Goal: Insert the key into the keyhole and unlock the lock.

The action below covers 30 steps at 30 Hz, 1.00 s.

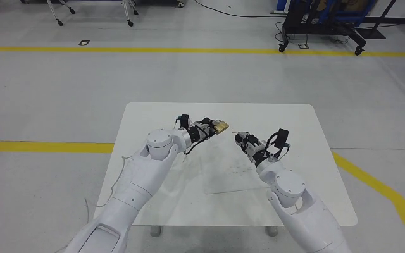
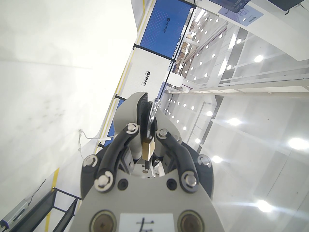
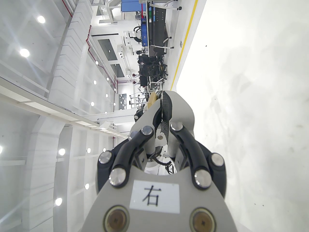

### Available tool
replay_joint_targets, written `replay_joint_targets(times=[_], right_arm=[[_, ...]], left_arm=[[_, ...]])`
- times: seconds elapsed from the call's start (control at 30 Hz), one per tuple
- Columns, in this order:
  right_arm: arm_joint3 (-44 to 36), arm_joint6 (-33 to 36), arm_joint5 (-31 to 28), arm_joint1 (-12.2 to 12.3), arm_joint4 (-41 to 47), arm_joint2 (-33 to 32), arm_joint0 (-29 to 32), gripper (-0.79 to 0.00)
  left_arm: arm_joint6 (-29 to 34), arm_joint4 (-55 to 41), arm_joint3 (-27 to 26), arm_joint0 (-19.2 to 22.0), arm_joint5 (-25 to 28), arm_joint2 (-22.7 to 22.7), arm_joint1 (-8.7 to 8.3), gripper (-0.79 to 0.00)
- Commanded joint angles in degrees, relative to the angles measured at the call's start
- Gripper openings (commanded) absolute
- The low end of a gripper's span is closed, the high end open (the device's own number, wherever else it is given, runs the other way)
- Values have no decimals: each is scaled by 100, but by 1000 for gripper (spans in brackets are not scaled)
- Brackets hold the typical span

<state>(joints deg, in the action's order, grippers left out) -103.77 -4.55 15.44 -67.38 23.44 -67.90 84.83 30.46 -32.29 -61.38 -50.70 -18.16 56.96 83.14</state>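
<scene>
Now the left gripper (image 1: 212, 125) is clenched on a brass padlock with a silver shackle (image 2: 147, 148), holding it above the white rectangular table (image 1: 288, 123). The right gripper (image 1: 242, 140) hangs just beside it, apart, pinched tight on a small thin metal key (image 1: 235, 133). Only the key's tip shows, pointing toward the padlock.

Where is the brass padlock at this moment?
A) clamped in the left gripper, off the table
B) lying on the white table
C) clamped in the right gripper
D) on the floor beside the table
A: the left wrist view shows the left gripper shut on the brass padlock, and the top view shows it held above the white table.
</scene>
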Motion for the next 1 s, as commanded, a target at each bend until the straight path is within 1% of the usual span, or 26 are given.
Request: replay_joint_targets(times=[0.0,0.23,0.3,0.4,0.47,0.6,0.7,0.9,0.97], right_arm=[[0,1,0,0,0,0,0,-785],[0,1,0,0,0,0,0,-785],[-43,-54,-198,0,-151,-7,98,-785],[-198,-656,-497,-51,34,-44,403,-785],[-283,-757,-553,-71,175,-62,521,-785],[-432,-1069,-752,-108,5,-9,699,-785],[-492,-1360,-918,-152,-143,120,793,-785],[-533,-2332,-1385,-277,-838,583,990,-785],[-476,-2501,-1459,-317,-1110,759,996,-785]], left_arm=[[0,0,0,0,0,0,0,-785],[-27,-2,-5,-18,22,7,0,-785],[-310,-23,-106,-129,226,5,21,-785],[-878,-142,-129,-211,608,-92,112,-785],[-1167,-276,-62,-234,949,-191,194,-785],[-1490,-321,180,-214,1538,-447,344,-785],[-1557,-201,399,-125,1562,-625,420,-785],[-1370,-281,735,-16,1688,-665,503,-785],[-1322,-267,787,-5,1737,-664,518,-785]])
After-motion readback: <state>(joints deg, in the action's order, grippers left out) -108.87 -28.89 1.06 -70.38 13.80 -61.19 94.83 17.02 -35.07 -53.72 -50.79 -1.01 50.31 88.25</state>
